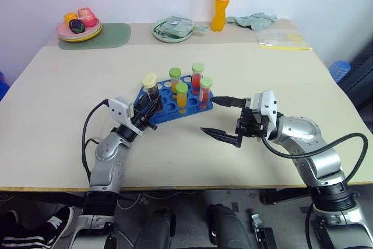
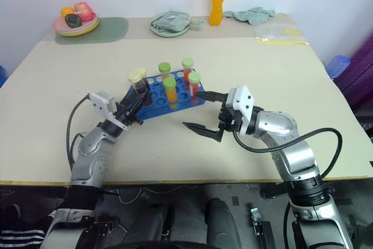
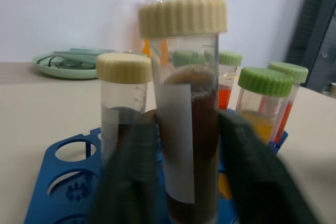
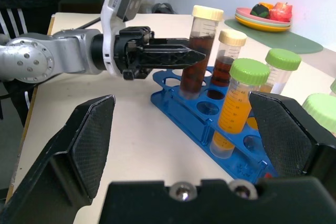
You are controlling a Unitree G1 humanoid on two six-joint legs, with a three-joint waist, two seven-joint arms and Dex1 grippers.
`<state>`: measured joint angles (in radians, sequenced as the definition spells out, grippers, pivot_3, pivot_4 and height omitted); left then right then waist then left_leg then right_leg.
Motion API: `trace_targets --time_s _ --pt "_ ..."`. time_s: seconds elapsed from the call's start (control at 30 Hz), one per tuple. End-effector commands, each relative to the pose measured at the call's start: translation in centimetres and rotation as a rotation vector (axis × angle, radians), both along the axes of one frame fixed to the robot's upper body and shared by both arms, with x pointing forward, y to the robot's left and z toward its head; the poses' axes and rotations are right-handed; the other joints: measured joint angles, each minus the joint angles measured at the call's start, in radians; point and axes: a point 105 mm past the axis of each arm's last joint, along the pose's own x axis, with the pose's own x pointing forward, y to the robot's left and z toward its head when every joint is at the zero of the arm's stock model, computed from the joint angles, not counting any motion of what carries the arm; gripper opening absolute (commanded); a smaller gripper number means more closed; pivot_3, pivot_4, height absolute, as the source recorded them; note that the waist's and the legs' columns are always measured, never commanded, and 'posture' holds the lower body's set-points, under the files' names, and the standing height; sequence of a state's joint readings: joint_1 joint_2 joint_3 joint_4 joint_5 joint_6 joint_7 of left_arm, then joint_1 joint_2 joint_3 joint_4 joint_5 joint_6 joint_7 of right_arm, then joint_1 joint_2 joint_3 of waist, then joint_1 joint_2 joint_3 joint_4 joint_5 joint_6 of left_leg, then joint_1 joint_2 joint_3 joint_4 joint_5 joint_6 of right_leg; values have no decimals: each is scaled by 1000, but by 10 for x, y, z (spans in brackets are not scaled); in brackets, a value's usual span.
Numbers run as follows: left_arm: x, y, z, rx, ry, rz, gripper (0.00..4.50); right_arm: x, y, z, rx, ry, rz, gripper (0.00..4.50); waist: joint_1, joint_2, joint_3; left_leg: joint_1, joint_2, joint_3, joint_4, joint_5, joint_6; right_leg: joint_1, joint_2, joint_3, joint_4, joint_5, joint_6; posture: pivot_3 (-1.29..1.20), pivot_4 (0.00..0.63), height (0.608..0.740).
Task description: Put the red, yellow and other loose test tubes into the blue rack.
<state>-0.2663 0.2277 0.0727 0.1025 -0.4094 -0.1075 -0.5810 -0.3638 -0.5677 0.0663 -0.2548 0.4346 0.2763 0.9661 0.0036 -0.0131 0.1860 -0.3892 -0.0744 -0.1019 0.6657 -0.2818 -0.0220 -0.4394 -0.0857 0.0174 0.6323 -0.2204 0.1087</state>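
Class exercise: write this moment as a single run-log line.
left hand: fingers either side of brown tube held over blue rack | right hand: open, empty, beside rack | rack: five tubes upright

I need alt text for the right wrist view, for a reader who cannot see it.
The left gripper holds a cream-capped tube of dark liquid over the blue rack, its jaws either side of it. Green-capped orange tubes stand nearer, between the right gripper's wide-open jaws.
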Motion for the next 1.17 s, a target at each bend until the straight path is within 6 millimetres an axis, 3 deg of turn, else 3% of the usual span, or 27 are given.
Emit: trace_targets --time_s 0.03,0.07,0.1,0.23,0.43,0.67,0.87,1.17 --pt "-7 3 17 53 -81 -3 3902 0 0 14 13 -64 12 4500 1 0 0 0 0 0 0 0 0 0 0 0 0 0 0 0 150 740" --pt "-8 6 18 63 -82 -5 4315 0 -1 14 11 -63 11 4500 1 0 0 0 0 0 0 0 0 0 0 0 0 0 0 0 150 740" --pt "-10 8 20 71 -84 -12 4419 0 -3 13 7 -63 11 4500 1 0 0 0 0 0 0 0 0 0 0 0 0 0 0 0 150 740" --pt "-20 24 30 143 -88 -31 4419 -1 -7 12 -9 -60 5 4500 -1 0 0 0 0 0 0 0 0 0 0 0 0 0 0 0 150 740" --pt "-54 47 43 227 -6 -221 4419 -5 -28 1 -61 -27 -22 4500 -1 0 0 0 0 0 -1 0 1 0 0 0 -1 0 0 0 150 740" --pt "-78 54 30 512 32 -396 4419 5 -54 -2 -65 -9 -115 4500 0 1 0 1 1 0 -1 -1 2 1 0 0 -1 0 0 0 150 740" --pt "-73 62 27 612 1 -415 4419 8 -59 -3 -100 -23 -176 4500 1 1 0 1 1 0 -1 -1 2 1 0 0 -2 0 -1 0 150 740" --pt "-68 42 19 571 -12 -465 4419 2 -65 7 -111 -36 -197 4500 1 1 1 1 1 1 -1 -2 3 1 0 0 -2 0 0 0 150 740"
